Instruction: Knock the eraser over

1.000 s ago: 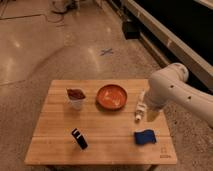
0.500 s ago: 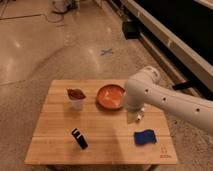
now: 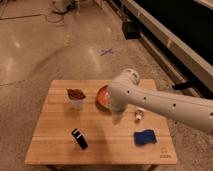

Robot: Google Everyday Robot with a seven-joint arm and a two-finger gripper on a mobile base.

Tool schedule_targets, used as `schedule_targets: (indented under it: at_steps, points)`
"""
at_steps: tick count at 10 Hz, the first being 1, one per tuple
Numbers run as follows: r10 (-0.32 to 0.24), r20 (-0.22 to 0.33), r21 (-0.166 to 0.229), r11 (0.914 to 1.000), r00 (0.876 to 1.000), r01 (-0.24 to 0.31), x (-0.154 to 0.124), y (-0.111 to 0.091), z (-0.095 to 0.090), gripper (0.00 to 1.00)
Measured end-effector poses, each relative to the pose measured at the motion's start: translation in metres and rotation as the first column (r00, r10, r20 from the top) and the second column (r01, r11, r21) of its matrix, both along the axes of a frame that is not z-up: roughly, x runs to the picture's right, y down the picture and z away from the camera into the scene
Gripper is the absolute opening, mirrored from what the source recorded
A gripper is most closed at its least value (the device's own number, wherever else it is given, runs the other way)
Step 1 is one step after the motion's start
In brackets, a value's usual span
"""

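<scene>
I see the gripper (image 3: 118, 118) high over the middle of the table (image 3: 55, 150), at the end of the white arm (image 3: 160, 102) that reaches in from the right of the picture. I cannot tell whether it is wide or narrow.

The eraser (image 3: 79, 138) sits near the table's front edge, left of centre, set on a diagonal. It is apart from the gripper, down and to the left of it, and nothing touches it. I cannot make out whether it stands or lies.

Behind it stands the cup (image 3: 76, 100) with something brown inside. The orange bowl (image 3: 101, 96) is half hidden by the arm. The blue sponge (image 3: 145, 137) lies at front right. A small pale object (image 3: 138, 115) lies just right of the gripper.
</scene>
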State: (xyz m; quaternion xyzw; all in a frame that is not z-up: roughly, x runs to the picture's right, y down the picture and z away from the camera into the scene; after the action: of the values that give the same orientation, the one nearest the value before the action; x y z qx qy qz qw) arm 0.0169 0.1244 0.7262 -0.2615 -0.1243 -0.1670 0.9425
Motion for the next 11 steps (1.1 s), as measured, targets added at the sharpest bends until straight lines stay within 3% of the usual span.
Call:
schedule_targets:
  at_steps: [5, 11]
  points:
    - [-0.034, 0.067, -0.033, 0.9988, 0.997, 0.037, -0.05, 0.02, 0.014, 0.65]
    - [-0.066, 0.156, -0.056, 0.9955, 0.985, 0.076, -0.112, 0.036, 0.005, 0.65]
